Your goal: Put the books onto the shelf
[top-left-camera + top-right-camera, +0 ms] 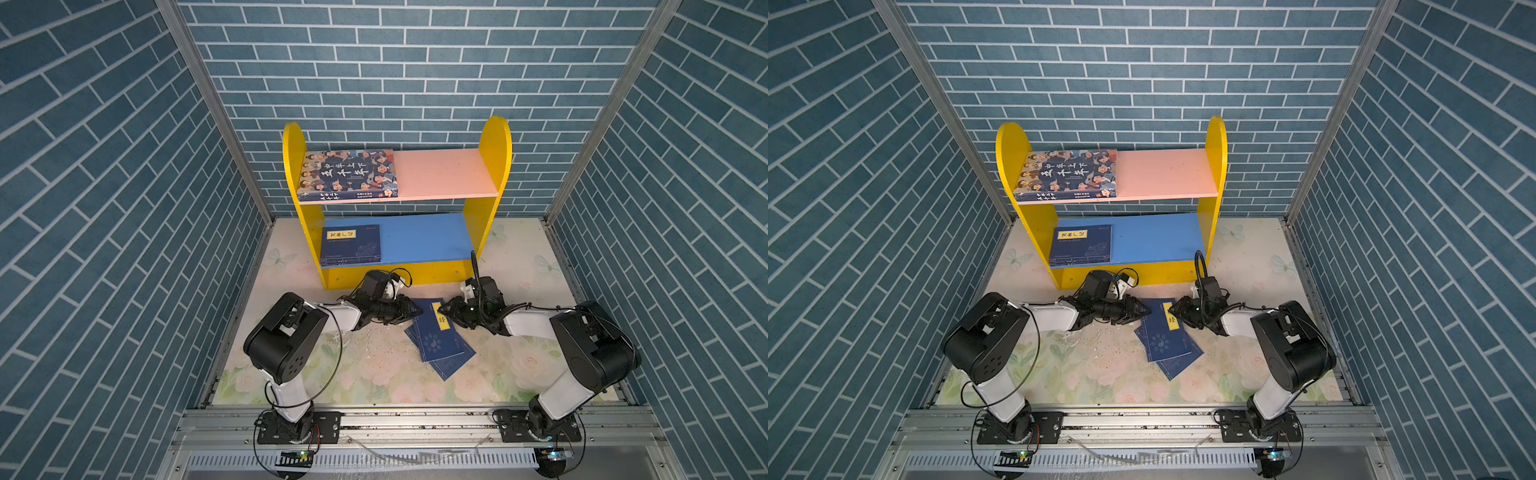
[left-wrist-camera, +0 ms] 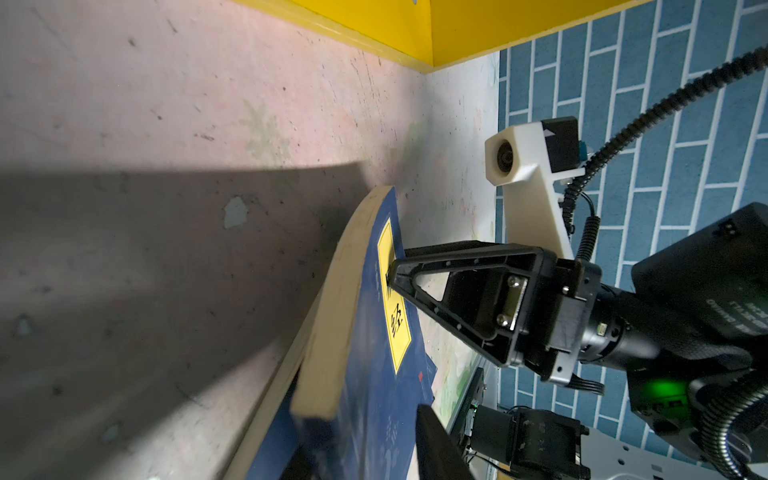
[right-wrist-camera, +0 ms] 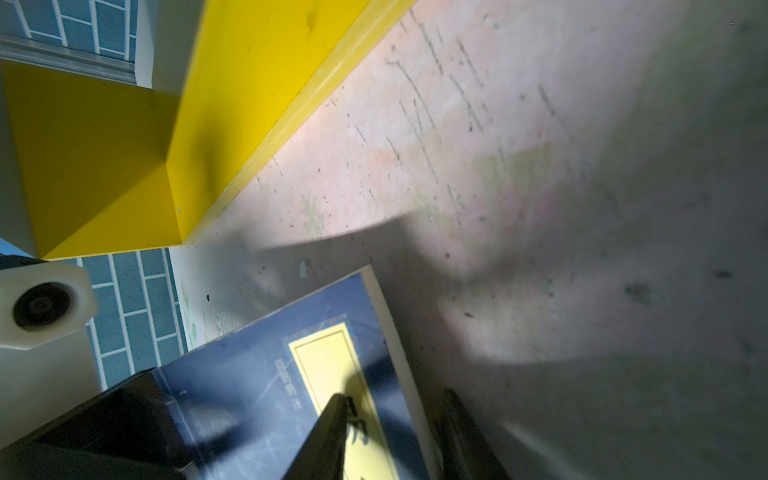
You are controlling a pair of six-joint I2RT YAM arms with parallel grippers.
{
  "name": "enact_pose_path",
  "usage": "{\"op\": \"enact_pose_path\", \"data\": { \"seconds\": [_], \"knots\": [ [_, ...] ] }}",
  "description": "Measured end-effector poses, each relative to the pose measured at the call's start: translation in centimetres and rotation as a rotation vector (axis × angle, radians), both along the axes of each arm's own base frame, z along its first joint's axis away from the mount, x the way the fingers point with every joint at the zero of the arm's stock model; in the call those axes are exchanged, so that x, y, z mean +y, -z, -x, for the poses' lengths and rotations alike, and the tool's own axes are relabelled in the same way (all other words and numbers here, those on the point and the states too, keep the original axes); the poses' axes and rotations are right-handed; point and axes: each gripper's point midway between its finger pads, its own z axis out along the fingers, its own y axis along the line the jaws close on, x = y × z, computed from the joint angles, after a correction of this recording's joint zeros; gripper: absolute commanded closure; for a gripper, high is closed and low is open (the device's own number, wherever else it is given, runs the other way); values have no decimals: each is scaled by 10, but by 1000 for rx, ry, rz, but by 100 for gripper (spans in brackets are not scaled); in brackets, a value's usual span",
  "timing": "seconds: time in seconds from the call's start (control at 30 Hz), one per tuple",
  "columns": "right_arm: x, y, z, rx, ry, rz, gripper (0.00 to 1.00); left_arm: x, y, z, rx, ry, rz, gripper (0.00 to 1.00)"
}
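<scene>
Pinching the top book (image 2: 365, 332) at its yellow-labelled edge, the right fingers (image 2: 457, 254) hold it bowed above the stack (image 1: 446, 357), midway between the side edges of the bench (image 1: 374, 374), near the shelf (image 1: 494, 158). The left fingers (image 1: 399, 309) sit at its opposite edge (grip impossible to tell). A thick book (image 1: 349, 172) and a thin book (image 1: 351, 245) lie on the shelf's boards.

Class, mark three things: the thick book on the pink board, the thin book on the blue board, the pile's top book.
thick book (image 1: 348, 172): a top view, middle of its cover.
thin book (image 1: 351, 246): a top view, middle of its cover.
top book (image 1: 436, 340): a top view, bare navy part of its cover.
</scene>
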Motion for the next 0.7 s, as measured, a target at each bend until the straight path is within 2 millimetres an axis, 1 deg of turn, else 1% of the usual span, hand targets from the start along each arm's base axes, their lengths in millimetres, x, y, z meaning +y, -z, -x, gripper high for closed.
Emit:
{"op": "enact_pose_path", "data": {
  "seconds": [0.1,0.17,0.23,0.37,0.47,0.53,0.63,0.7],
  "knots": [
    [0,0,0,0,-1,-1,62,0,0,0,7,-4,1,67],
    [1,-1,0,-1,-3,-4,62,-1,0,-1,10,-5,3,63],
    [1,-1,1,2,-6,-9,62,-3,-1,-1,13,-4,4,64],
    [2,-1,3,8,-14,-15,62,-7,-3,-3,13,0,4,72],
    [3,-1,3,10,-16,-17,61,-7,-1,-3,23,1,-10,82],
    [3,-1,4,11,-17,-17,58,-6,1,-2,29,3,-23,85],
    [2,-3,4,15,-12,-16,51,-4,4,0,38,6,-40,91],
    [-1,-6,5,15,0,-6,47,-2,3,3,39,12,-51,92]
  ]
}}
